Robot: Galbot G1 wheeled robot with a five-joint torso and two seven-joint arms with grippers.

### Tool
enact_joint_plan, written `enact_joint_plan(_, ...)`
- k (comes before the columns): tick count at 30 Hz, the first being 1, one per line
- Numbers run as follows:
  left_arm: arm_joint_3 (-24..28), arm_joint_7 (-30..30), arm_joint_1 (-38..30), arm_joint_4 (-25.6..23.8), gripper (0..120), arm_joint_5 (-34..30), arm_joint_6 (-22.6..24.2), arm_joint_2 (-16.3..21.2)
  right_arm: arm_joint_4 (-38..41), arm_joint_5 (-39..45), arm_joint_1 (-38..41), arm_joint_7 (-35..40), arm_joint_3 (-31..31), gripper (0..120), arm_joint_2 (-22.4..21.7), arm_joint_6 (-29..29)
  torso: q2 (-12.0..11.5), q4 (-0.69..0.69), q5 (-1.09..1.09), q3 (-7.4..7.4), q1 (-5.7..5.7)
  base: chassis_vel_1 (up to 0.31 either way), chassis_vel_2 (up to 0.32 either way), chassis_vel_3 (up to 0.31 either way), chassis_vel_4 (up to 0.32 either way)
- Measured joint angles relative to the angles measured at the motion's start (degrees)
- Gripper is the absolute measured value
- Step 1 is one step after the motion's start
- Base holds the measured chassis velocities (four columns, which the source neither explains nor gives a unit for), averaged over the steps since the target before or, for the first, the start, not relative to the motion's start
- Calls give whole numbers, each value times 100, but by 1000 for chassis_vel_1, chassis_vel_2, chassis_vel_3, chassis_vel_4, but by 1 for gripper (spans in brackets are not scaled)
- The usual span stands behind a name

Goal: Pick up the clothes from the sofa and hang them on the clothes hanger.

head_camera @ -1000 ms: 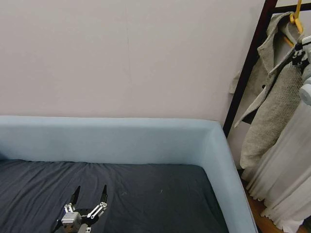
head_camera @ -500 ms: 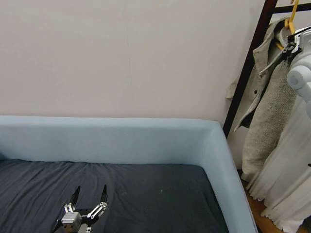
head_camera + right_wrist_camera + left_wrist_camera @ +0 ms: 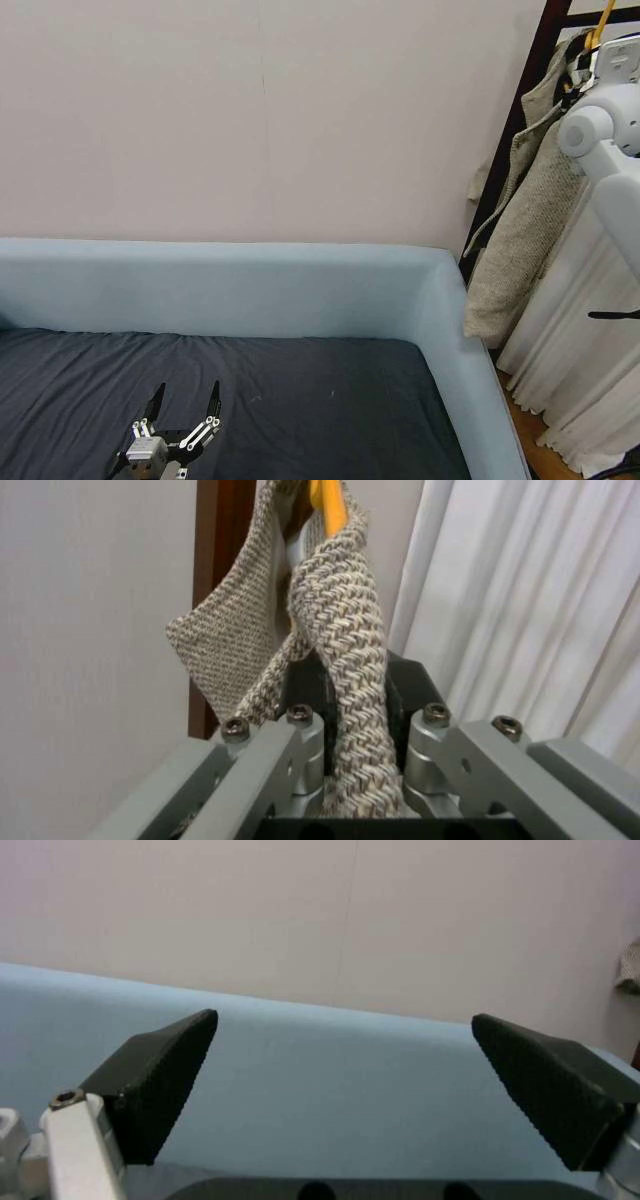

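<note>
1. pale wall (image 3: 260,110); plain, it fills the background behind the furniture in the head view.
2. sofa (image 3: 250,285); light blue upholstery, with a long backrest against the wall and one arm running forward on the robot's right.
3. seat cushion (image 3: 320,400); dark grey fabric, lightly creased, lying inside the blue frame.
4. white curtain (image 3: 570,350); pleated, hanging to the floor beside the sofa's right arm; also seen behind the coat in the right wrist view (image 3: 520,592).
5. knit coat (image 3: 520,230); grey-beige wool, off the sofa and hanging at the rack to the robot's upper right; its hem drapes just above the sofa's corner.
6. rack post (image 3: 543,40); dark wood, leaning, directly behind the coat.
7. right arm (image 3: 612,140); white casing, raised high at the rack in front of the curtain.
8. left gripper (image 3: 183,405); low over the seat cushion, fingers spread wide apart with nothing between them; in the left wrist view (image 3: 345,1065) its black pads frame the blue backrest.
9. right gripper (image 3: 345,686); up at the coat's collar, clenched on a thick fold of the knit that runs between its fingers.
10. yellow hanger (image 3: 600,25); at the top of the coat, its neck rising out of the collar (image 3: 328,506).
</note>
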Motion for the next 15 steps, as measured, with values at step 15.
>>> enact_joint_plan(15,0,0,0,0,100,0,0,0,-460,172,235,433,-137,10,349,0,0,-1,0,-1,0,0,0,0,0)
